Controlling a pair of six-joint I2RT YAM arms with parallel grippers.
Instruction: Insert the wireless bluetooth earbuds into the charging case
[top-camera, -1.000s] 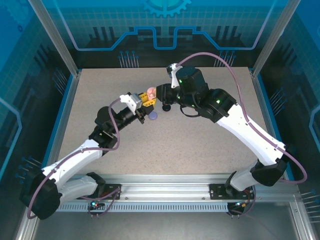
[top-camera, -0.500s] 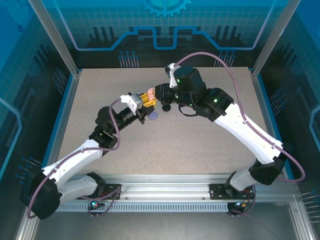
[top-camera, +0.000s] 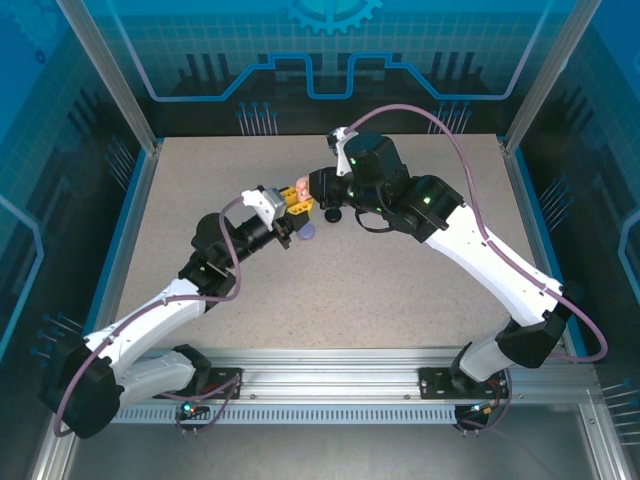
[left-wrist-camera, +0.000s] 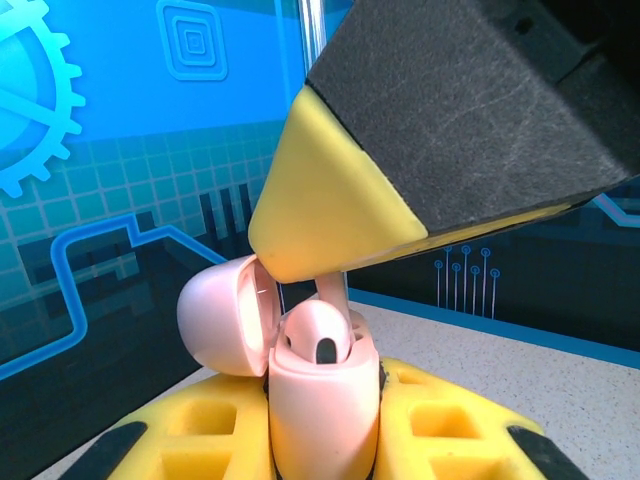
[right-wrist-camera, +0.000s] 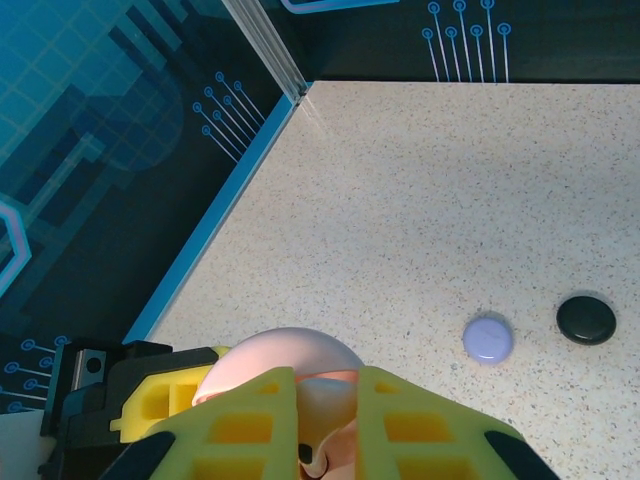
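Left jaws are pinching the open pinkish case (left-wrist-camera: 322, 425) upright between yellow fingers (left-wrist-camera: 400, 385), with its lid (left-wrist-camera: 222, 315) tipping back to one side. Right jaws are pinching a pinkish-beige earbud (left-wrist-camera: 331, 288) just over the case mouth. Only the stem is showing, the rest is hiding behind the yellow fingertip (left-wrist-camera: 320, 210). Another earbud (left-wrist-camera: 318, 342) is sitting in the case, half buried. Lilac case (right-wrist-camera: 488, 339) and black case (right-wrist-camera: 586, 320) are lying on the desk (right-wrist-camera: 450, 180) close by, apart from each other.
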